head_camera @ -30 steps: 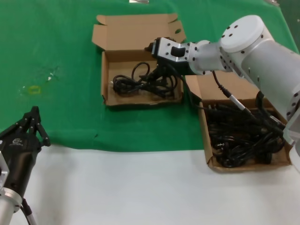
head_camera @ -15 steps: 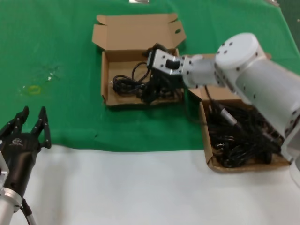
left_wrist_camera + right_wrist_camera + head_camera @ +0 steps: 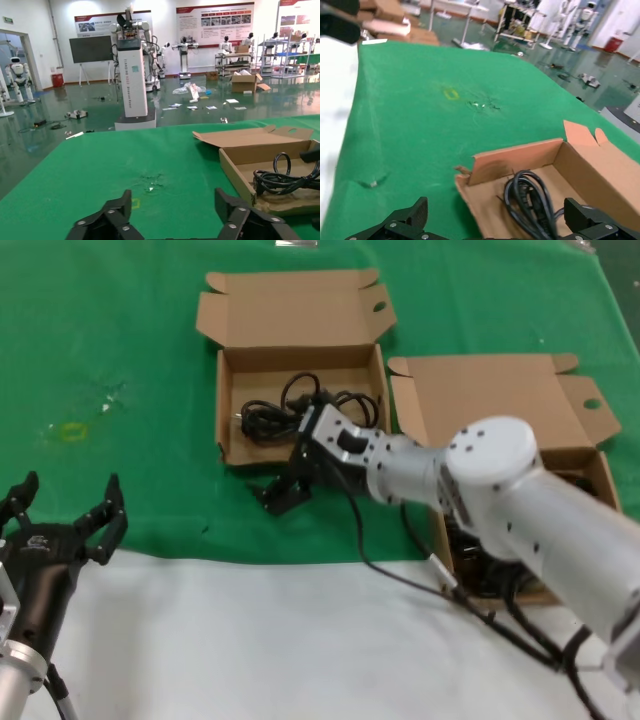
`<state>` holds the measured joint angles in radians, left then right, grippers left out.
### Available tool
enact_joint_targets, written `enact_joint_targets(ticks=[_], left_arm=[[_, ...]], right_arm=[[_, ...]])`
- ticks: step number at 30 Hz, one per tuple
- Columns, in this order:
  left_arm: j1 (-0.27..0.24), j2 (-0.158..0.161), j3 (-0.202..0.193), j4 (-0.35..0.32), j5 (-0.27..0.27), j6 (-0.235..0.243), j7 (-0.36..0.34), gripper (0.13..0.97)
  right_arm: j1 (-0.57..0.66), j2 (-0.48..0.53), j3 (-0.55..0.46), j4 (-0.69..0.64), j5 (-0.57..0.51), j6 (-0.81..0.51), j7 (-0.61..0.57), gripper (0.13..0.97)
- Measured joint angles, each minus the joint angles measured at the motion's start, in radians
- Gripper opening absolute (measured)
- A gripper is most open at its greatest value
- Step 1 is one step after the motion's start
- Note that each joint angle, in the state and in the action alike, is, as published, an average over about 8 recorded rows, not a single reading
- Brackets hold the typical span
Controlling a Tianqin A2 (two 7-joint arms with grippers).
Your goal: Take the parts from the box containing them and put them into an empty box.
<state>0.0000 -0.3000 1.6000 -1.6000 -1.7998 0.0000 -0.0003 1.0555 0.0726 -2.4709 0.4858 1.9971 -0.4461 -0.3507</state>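
The right arm point(image 3: 520, 500) reaches across the tabletop, and its right claw point(image 3: 285, 485) hangs just over the near wall of the far box point(image 3: 300, 390), with fingers spread and nothing between them. This box, which should be the empty one, has already a coil of black cables point(image 3: 285, 410) inside. The full box point(image 3: 500, 405) stands to the right of it, close to the robot; the arm covers most of its inside, but dark cables show at its near side. In my judgement a release is just finished, so the step in hand is to go back for the next part. To do it well the arm should rise first, so the fingers do not catch the low wall or pull a loop out again. Then it should swing right and come down on one bundle only, because the cables there seem tangled and may drag neighbours.

The left claw point(image 3: 60, 530) waits about half open and empty at the near left edge.

The tabletop point(image 3: 120, 330) has a green cloth on the far part and a white strip point(image 3: 250, 640) near the robot. Behind is a big hall with a shiny floor, wall boards, shelves and other robots point(image 3: 132, 65) standing.
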Motion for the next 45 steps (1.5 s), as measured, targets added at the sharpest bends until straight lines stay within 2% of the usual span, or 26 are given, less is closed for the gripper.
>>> enact_joint_targets(ticks=[6, 7, 15, 24, 36, 45], left_arm=[[0.000, 0.000, 0.000, 0.000, 0.000, 0.000, 0.000, 0.600], [0.000, 0.000, 0.000, 0.000, 0.000, 0.000, 0.000, 0.600], [0.000, 0.000, 0.000, 0.000, 0.000, 0.000, 0.000, 0.794], [0.000, 0.000, 0.000, 0.000, 0.000, 0.000, 0.000, 0.915], [0.000, 0.000, 0.000, 0.000, 0.000, 0.000, 0.000, 0.965], [0.000, 0.000, 0.000, 0.000, 0.000, 0.000, 0.000, 0.966]], right_arm=[[-0.112, 0.024, 0.092, 0.117, -0.021, 0.047, 0.037, 0.952], [-0.131, 0.028, 0.107, 0.137, -0.024, 0.055, 0.043, 0.954], [-0.278, 0.060, 0.230, 0.294, -0.052, 0.118, 0.093, 0.966], [-0.445, 0.096, 0.367, 0.470, -0.083, 0.188, 0.148, 0.966], [-0.669, 0.144, 0.551, 0.706, -0.125, 0.282, 0.222, 0.966], [-0.836, 0.180, 0.689, 0.881, -0.156, 0.353, 0.277, 0.966]])
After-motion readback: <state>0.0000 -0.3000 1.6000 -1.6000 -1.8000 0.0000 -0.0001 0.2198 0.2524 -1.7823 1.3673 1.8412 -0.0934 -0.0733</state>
